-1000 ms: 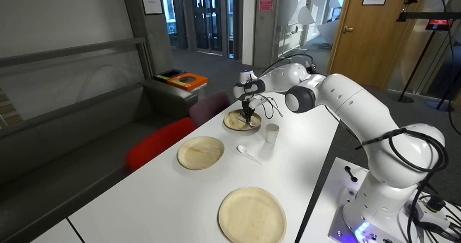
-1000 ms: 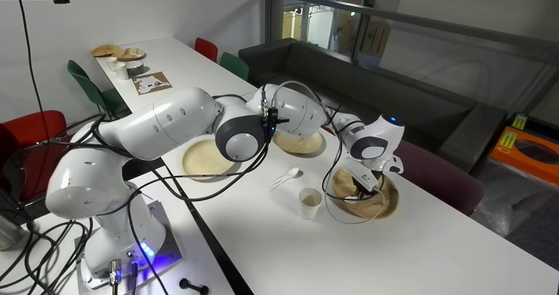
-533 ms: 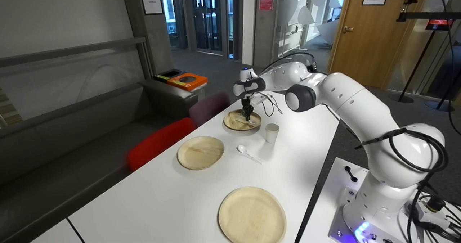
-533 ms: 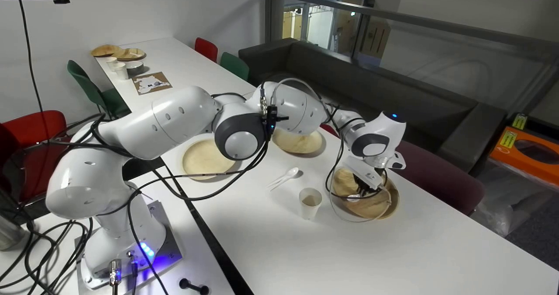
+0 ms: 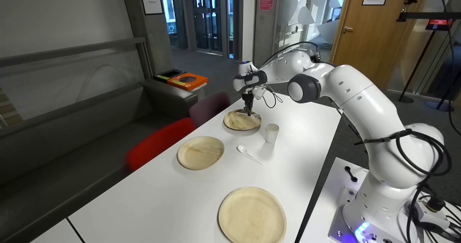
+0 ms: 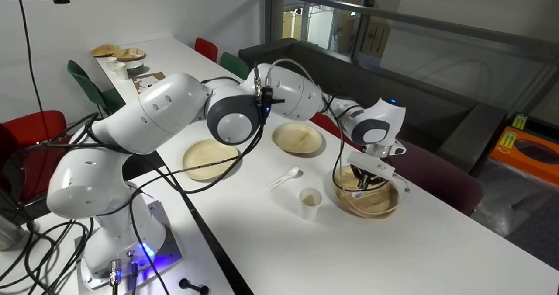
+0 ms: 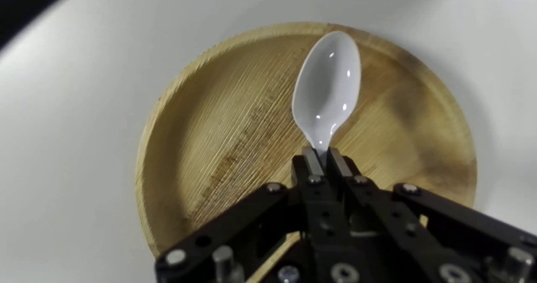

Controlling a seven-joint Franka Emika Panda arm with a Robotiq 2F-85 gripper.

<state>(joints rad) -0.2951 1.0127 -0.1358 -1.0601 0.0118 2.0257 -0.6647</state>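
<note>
My gripper (image 7: 321, 159) is shut on a white plastic spoon (image 7: 328, 79), gripping it at the neck just behind the bowl. In the wrist view the spoon's bowl points away from the fingers, and its handle is hidden behind the black jaws. Beneath lies a round wooden plate (image 7: 218, 119) with a raised rim. Both exterior views show the gripper (image 5: 249, 112) over that plate (image 5: 240, 123), the held spoon (image 5: 255, 115) lying roughly level. The spoon's bowl (image 6: 357, 195) shows below the gripper, seemingly a little above the plate (image 6: 375, 205).
A pale paper cup (image 5: 272, 133) stands near the plate. On the white table lie another white spoon (image 5: 242, 149), a wooden plate (image 5: 201, 153) and a further plate (image 5: 252, 214). Chairs, a red one (image 5: 160, 142) among them, line the sofa side. Cables (image 6: 338, 168) hang from the arm.
The arm has risen, lifting the gripper and the held spoon up from the plate. The plates, the cup and the spoon on the table have stayed put.
</note>
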